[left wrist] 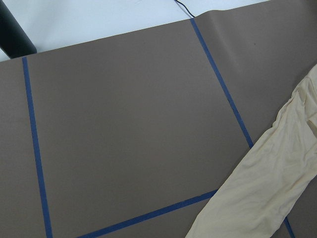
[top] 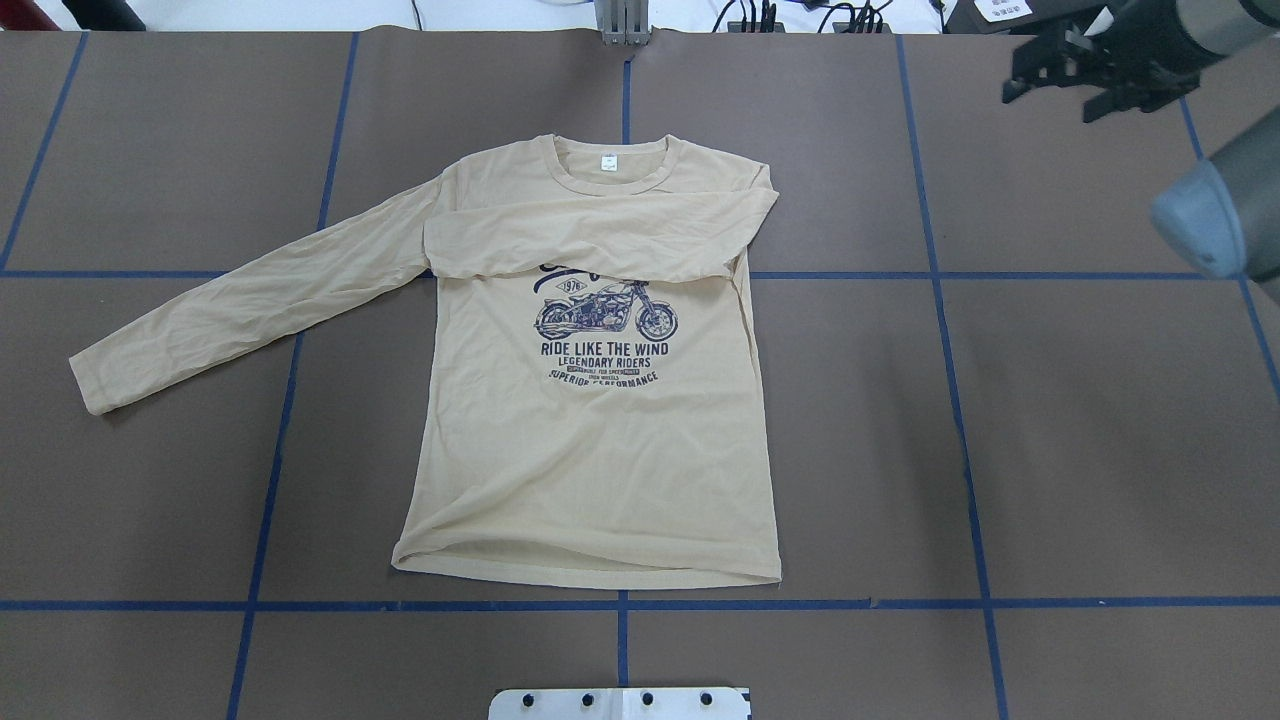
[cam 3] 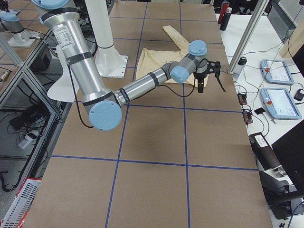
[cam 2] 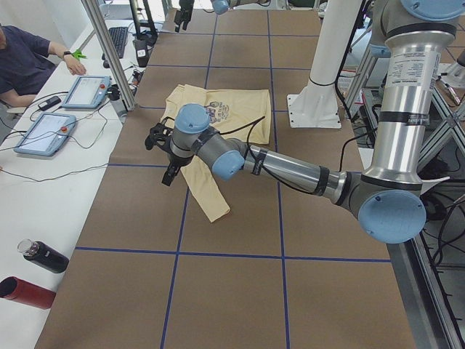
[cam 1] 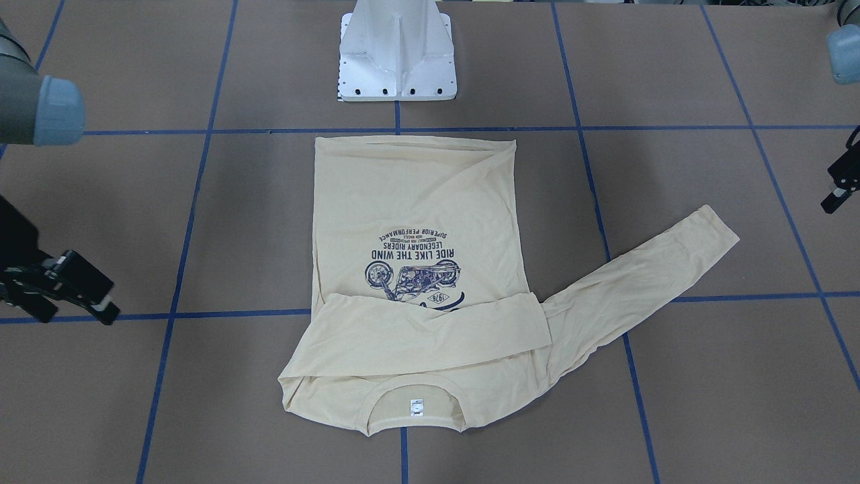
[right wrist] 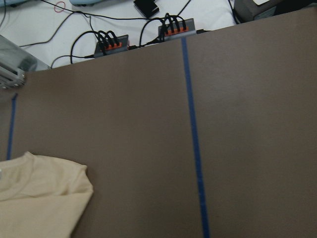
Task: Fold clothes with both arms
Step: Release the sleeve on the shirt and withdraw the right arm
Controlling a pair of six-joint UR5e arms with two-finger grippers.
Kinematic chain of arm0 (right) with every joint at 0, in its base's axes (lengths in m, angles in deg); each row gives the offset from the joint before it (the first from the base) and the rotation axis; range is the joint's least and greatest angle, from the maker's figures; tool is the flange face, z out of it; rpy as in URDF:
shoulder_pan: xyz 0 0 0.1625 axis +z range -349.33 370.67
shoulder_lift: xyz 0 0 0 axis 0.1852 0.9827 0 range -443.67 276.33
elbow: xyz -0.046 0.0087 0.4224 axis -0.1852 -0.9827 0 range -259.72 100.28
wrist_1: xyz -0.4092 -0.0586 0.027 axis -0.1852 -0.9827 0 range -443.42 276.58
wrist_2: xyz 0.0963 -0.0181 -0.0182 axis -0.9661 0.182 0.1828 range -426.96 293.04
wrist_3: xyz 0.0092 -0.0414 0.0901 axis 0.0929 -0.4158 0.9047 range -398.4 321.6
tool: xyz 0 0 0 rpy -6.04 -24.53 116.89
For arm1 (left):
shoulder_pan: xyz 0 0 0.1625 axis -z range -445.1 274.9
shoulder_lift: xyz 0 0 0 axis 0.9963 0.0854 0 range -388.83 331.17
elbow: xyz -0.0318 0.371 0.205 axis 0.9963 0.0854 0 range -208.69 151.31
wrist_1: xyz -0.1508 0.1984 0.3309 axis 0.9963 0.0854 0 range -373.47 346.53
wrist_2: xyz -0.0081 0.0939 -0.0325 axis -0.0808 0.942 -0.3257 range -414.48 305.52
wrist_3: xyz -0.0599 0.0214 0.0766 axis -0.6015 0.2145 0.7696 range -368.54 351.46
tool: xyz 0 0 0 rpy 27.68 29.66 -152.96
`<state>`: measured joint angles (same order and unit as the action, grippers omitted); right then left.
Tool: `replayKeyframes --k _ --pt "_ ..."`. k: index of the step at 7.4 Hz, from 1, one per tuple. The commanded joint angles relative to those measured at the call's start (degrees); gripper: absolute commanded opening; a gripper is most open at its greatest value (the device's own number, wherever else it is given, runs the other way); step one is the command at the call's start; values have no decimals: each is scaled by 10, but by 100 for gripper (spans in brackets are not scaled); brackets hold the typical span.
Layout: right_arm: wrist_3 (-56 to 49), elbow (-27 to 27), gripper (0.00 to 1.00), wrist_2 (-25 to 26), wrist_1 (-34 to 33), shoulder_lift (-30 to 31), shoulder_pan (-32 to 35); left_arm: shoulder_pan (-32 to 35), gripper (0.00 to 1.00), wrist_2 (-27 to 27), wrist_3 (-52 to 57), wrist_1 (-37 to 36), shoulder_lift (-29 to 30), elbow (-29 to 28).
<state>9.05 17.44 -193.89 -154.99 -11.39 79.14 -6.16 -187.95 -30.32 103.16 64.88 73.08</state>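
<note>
The pale cream-yellow T-shirt [top: 590, 450] lies flat on the brown table with its print up and its neck label [top: 607, 163] at the far side. One sleeve [top: 590, 235] is folded across the chest. The other sleeve [top: 250, 300] stretches out to the robot's left and shows in the left wrist view [left wrist: 262, 188]. My right gripper [top: 1060, 85] hangs open and empty above the table, far right of the collar. My left gripper [cam 1: 840, 185] [cam 2: 160, 160] is cut by the frame edge. In the exterior left view it hovers empty, fingers apart, near the outstretched cuff.
The white pedestal base [cam 1: 398, 54] stands at the near edge, close to the hem. Blue tape lines [top: 960, 400] divide the table. Power strips [right wrist: 143, 37] lie past the far edge. An operator [cam 2: 22, 62], tablets and two bottles [cam 2: 33, 273] are on the side bench.
</note>
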Motion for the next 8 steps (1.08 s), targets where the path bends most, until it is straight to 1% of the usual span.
replayKeyframes --k 1,2,3,4,5,6,7,8 --pt "-222 25 99 -44 2 146 73 -68 100 41 -72 52 -32 7" --pt "-296 25 99 -71 1 186 112 -97 100 83 -110 99 -55 8" --pt "-329 22 99 -78 0 206 126 -121 100 87 -142 125 -80 8" --pt "-329 22 99 -76 0 205 126 -154 100 122 -188 152 -105 7" --pt "-328 21 99 -75 0 204 126 -201 100 177 -243 191 -127 -13" --pt "-327 21 99 -74 0 202 126 -219 100 193 -277 241 -129 -51" --pt "-326 21 99 -75 0 202 126 -242 100 196 -307 276 -129 -82" --pt "-326 21 99 -75 0 202 126 -254 98 199 -323 300 -131 -92"
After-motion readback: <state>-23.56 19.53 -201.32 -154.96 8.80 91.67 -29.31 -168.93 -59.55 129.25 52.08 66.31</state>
